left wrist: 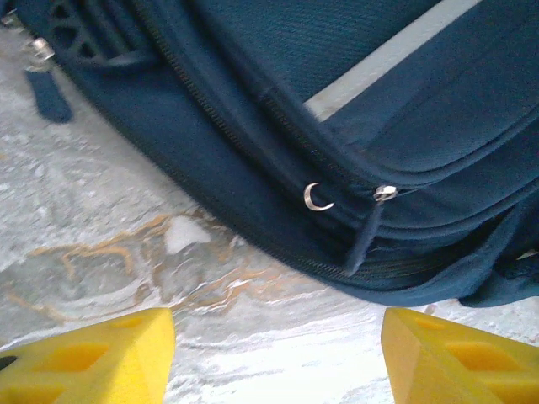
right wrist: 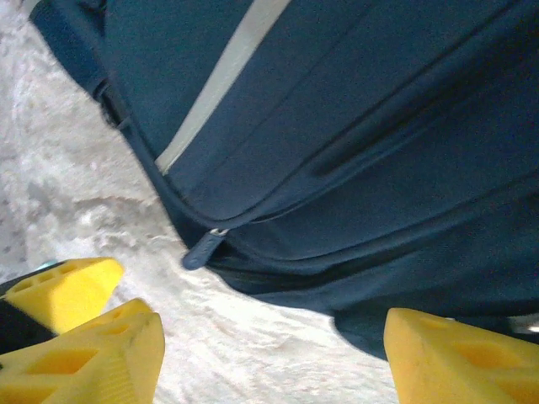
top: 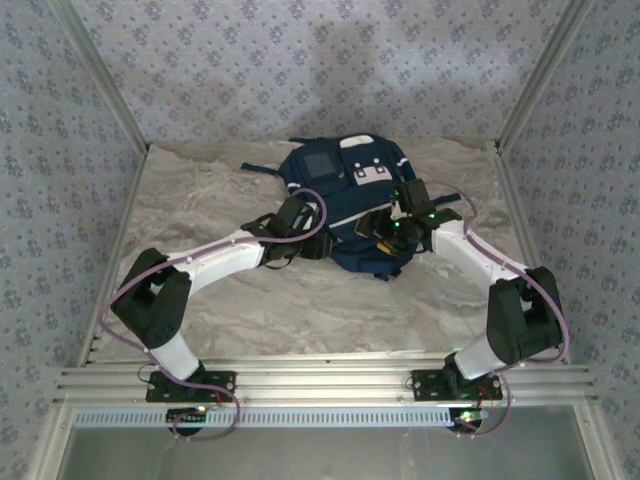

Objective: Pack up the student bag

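Note:
The student bag is a navy backpack with white stripes and a grey patch, lying flat at the back middle of the table. My left gripper is at its left near edge and my right gripper at its right near edge. In the left wrist view the yellow fingers stand wide apart over bare table, short of the bag's side, its zip pull and a small metal ring. The right gripper is open too, with nothing between its fingers, just short of the bag and a zip pull.
The marbled table top runs bare in front of the bag. Patterned walls and metal posts close in the sides and back. A dark strap trails off the bag's corner. Another yellow piece shows beside the right gripper's left finger.

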